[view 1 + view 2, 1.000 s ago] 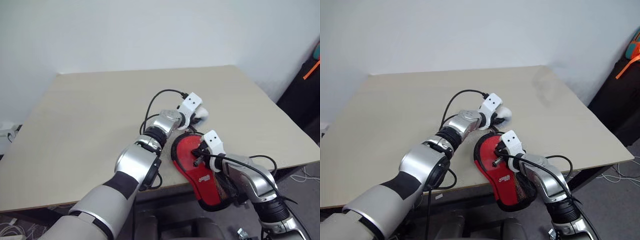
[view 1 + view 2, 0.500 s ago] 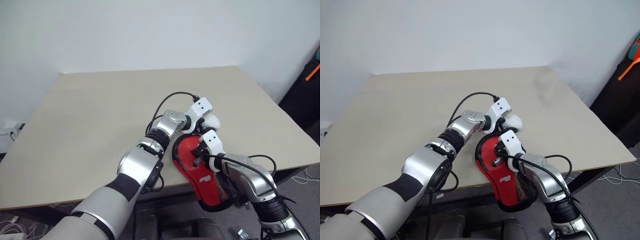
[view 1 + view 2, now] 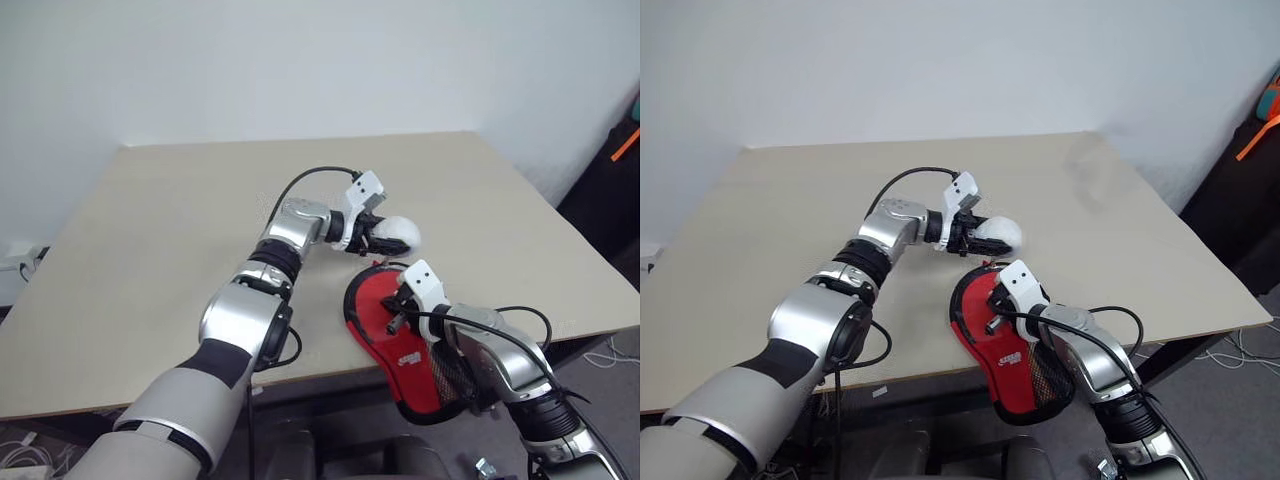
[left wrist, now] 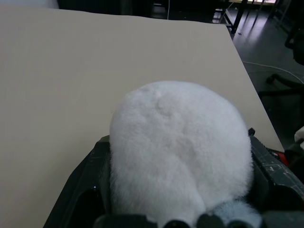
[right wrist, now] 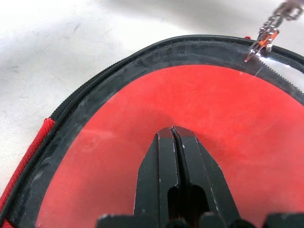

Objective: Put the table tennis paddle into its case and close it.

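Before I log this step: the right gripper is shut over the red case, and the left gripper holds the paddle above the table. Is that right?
Not quite. The left gripper holds a fluffy white lump, not the paddle, as the left wrist view shows. The rest stands: the right gripper is shut over the red case, and the left one is above the table.

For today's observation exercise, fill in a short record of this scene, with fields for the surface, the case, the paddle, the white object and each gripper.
surface: beige table
case: red case, black edging, lying at the table's near edge and partly overhanging it
paddle: red paddle face seen inside the case's open zip edge
white object: fluffy white lump between the left gripper's fingers
left gripper: above the table, around the lump
right gripper: shut, tips over the paddle face
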Robot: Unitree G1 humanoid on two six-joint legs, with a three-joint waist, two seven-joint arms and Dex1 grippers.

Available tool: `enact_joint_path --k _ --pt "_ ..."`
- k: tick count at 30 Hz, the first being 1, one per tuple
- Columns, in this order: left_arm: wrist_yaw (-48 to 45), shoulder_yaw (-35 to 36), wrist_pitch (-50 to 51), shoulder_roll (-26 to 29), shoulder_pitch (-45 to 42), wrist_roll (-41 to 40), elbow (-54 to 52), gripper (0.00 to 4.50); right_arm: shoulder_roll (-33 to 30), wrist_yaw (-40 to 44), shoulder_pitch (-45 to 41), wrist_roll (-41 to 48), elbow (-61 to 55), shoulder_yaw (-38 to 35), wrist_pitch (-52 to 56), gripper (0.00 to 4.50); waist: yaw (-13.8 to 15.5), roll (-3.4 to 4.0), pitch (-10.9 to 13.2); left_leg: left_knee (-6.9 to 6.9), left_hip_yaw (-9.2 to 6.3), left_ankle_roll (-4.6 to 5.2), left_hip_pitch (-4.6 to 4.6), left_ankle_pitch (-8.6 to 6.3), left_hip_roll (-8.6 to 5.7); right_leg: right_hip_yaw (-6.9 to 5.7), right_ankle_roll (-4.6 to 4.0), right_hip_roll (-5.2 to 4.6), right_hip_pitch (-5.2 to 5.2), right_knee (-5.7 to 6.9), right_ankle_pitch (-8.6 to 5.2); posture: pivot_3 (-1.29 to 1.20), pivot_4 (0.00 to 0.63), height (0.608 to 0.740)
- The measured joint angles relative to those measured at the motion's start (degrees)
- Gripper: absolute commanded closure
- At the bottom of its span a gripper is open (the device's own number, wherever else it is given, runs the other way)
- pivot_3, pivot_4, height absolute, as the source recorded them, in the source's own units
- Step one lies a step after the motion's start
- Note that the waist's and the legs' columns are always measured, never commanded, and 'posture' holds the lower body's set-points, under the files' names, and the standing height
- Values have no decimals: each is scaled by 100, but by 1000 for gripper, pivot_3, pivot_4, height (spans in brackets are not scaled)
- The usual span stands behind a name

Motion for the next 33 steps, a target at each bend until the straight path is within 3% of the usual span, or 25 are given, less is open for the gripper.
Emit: enact_joint_path --k 3,4,15,25,33 --pt "-217 -64 35 -53 26 -18 -105 53 4 1 -3 -27 5 13 -14 4500 -2 0 0 0 0 0 0 0 0 0 0 0 0 0 0 0 0 740" --pt "-379 -74 77 -95 36 -30 -207 18 8 0 -6 -34 5 16 -20 4500 -6 0 0 0 0 0 0 0 0 0 0 0 -1 0 0 0 0 740" --pt "-575 -38 319 53 149 -150 -563 18 5 132 183 92 -169 -134 -49 4500 -5 2 -1 1 0 3 -1 1 1 1 4 1 -1 2 2 0 0 740" --pt "-543 122 386 936 240 -213 -549 18 5 444 387 1065 -897 -995 150 4500 -9 2 2 0 -1 3 -2 0 2 2 10 2 -4 4 5 0 0 740" --pt "-1248 -174 746 1635 1301 -230 -1912 18 158 252 269 1669 -1129 -1719 218 4500 -7 3 2 -1 1 3 -3 0 5 2 7 2 -4 4 7 0 0 740"
